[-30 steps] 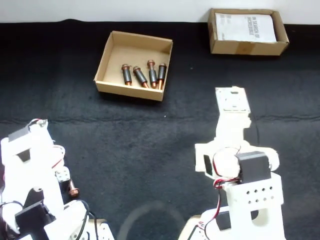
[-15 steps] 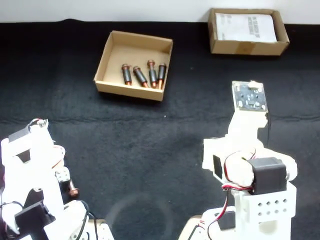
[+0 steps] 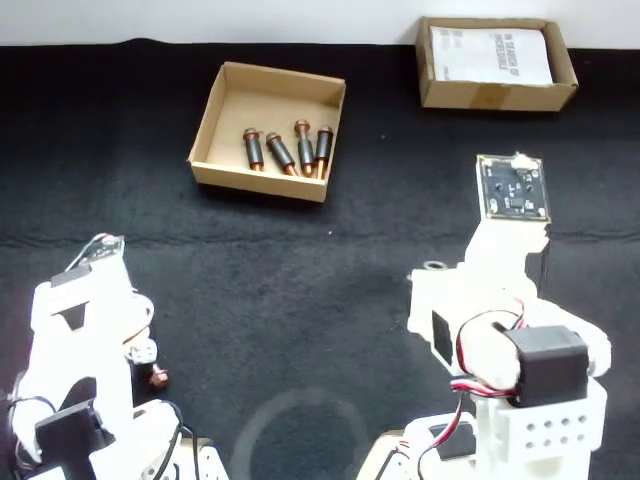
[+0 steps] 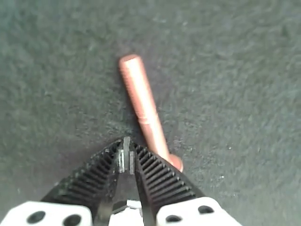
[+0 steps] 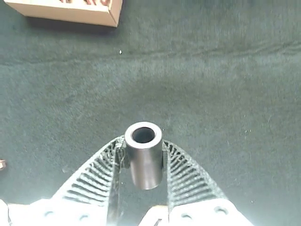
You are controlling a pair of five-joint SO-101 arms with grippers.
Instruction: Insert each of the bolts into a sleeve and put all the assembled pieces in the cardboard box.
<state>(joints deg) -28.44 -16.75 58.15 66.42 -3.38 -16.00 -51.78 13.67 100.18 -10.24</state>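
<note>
Since a second ago the right arm [image 3: 500,330] has swung toward the right edge of the high view. Its wrist board now sits higher and further right than before. Over the same second the left arm [image 3: 85,350] has shifted a little rightward in the lower left corner.

The right jaws grip a dark grey sleeve [image 5: 143,157] by its sides, one finger against each flank, with its open bore facing the wrist camera. In the high view the sleeve [image 3: 435,266] shows as a small grey ring just left of that arm, a bit right of centre.

The left jaws are closed, tips meeting with nothing between them, just beside a copper-coloured bolt [image 4: 143,110] that lies flat on the black bench [image 3: 300,280]. The bolt's head is next to one finger and its shank points away from the jaws. From above, the bolt [image 3: 158,378] peeks out head-first beside the left arm in the lower left.

The cardboard box [image 3: 255,185] stands in the upper left-centre of the high view. It holds four assembled pieces [image 3: 285,152] side by side near its right wall. A second box [image 3: 495,95] with a printed sheet [image 3: 490,52] inside sits in the upper right corner, well apart.
</note>
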